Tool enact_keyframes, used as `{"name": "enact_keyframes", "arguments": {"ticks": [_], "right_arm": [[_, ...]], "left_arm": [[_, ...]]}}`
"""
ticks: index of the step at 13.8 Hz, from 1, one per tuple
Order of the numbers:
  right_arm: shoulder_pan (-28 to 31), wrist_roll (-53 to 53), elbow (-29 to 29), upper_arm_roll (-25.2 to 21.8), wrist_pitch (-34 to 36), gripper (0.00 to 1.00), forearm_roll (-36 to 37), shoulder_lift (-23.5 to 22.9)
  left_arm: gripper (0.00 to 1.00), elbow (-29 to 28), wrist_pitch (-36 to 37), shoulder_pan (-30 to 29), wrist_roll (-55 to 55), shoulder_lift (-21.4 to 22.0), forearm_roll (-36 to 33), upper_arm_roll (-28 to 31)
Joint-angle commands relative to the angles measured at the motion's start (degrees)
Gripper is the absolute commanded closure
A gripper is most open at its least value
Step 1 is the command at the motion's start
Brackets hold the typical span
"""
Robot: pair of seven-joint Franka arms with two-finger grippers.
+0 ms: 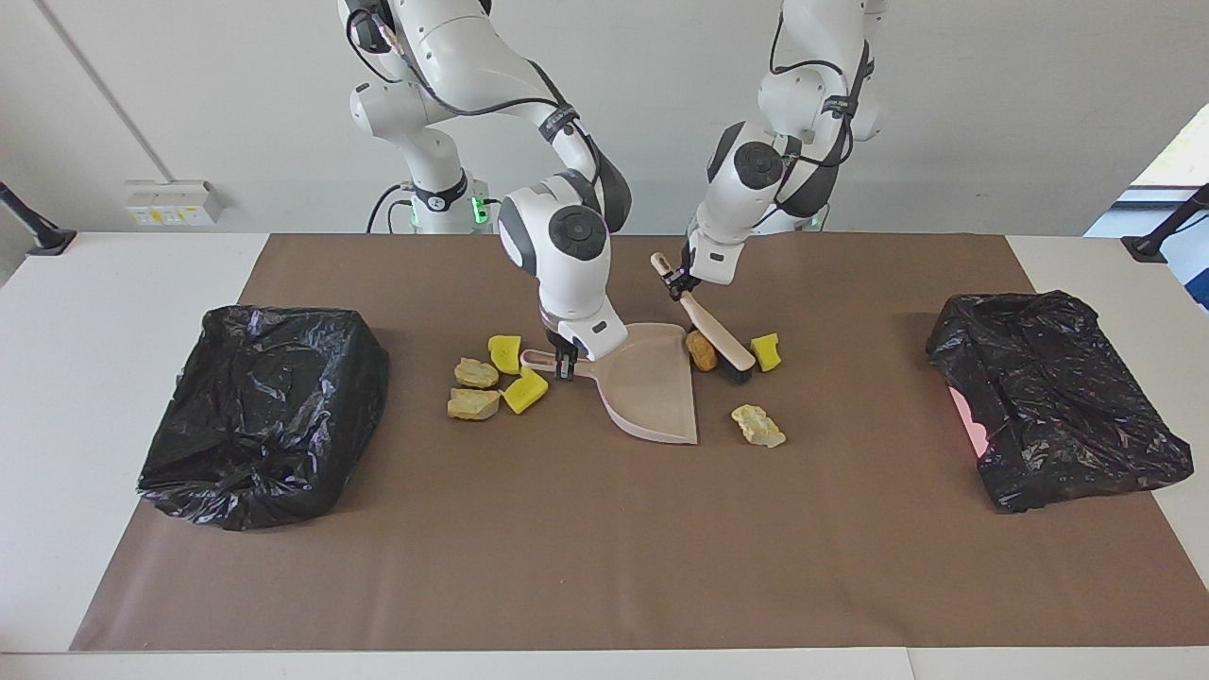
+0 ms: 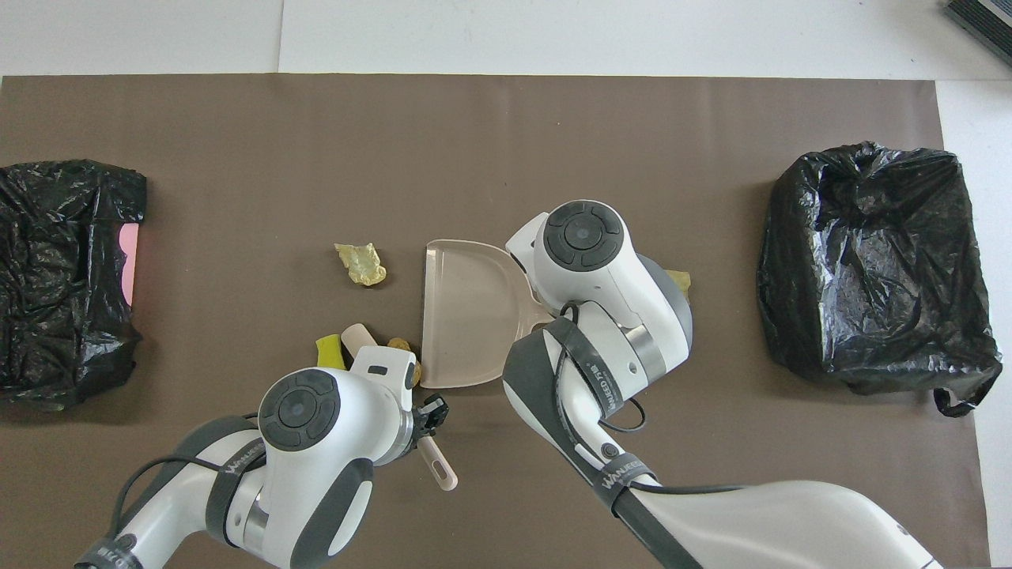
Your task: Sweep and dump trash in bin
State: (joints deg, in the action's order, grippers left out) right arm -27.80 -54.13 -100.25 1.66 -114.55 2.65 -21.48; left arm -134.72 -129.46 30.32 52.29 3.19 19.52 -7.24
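My right gripper (image 1: 565, 365) is shut on the handle of the pale pink dustpan (image 1: 654, 385), which lies flat on the brown mat; it also shows in the overhead view (image 2: 462, 312). My left gripper (image 1: 682, 281) is shut on a beige brush (image 1: 720, 335), whose head rests on the mat at the pan's open edge. The brown oval lump (image 1: 701, 349) lies between the brush head and the pan. A yellow sponge chunk (image 1: 766, 351) lies beside the brush head, toward the left arm's end. A tan foam lump (image 1: 757, 425) lies farther out. Several scraps (image 1: 491, 378) lie around the pan's handle.
A bin covered with a black bag (image 1: 264, 411) stands at the right arm's end of the mat, and another (image 1: 1053, 397), with pink showing at its edge, at the left arm's end. The white table (image 1: 94, 312) borders the mat.
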Motion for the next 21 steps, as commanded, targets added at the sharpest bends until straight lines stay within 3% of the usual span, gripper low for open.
{"name": "enact_keyframes", "arguments": {"ticks": [1,4,8,10,13,16,19,21], "right_arm": [[0.7,0.5,-1.8,0.5,-0.8,1.00,-0.5,0.9],[0.7,0.6,-1.9,0.5,-0.8,1.00,-0.5,1.0],[0.6,1.0,-2.1,0.5,-0.8,1.00,-0.5,1.1],[0.6,1.1,-2.1,0.5,-0.8,1.00,-0.5,1.1],[0.6,1.6,-2.1,0.5,-0.8,1.00,-0.5,1.1],[0.0,3.3,-3.9,0.5,-2.1,1.00,-0.5,1.8],[-0.1,3.8,-5.9,0.5,-4.1,1.00,-0.3,2.6],[-0.1,3.8,-5.9,0.5,-4.1,1.00,-0.3,2.6]], "left_arm": [[1.00,5.8,0.3,0.7,-5.7,-3.5,1.6,0.1],[1.00,9.5,3.6,-0.3,-8.2,-3.1,1.7,0.7],[1.00,10.7,23.3,-7.0,-15.4,2.6,0.8,1.0],[1.00,7.7,27.9,-9.6,-16.0,4.9,-3.1,1.2],[1.00,-0.9,26.5,-14.1,-16.3,10.4,-7.8,1.2],[1.00,-7.6,23.1,-14.6,-16.1,12.9,-10.6,1.1],[1.00,-9.6,19.2,-14.1,-15.6,12.2,-10.6,1.0],[1.00,-9.2,13.4,-13.3,-15.7,9.5,-10.3,0.8]]}}
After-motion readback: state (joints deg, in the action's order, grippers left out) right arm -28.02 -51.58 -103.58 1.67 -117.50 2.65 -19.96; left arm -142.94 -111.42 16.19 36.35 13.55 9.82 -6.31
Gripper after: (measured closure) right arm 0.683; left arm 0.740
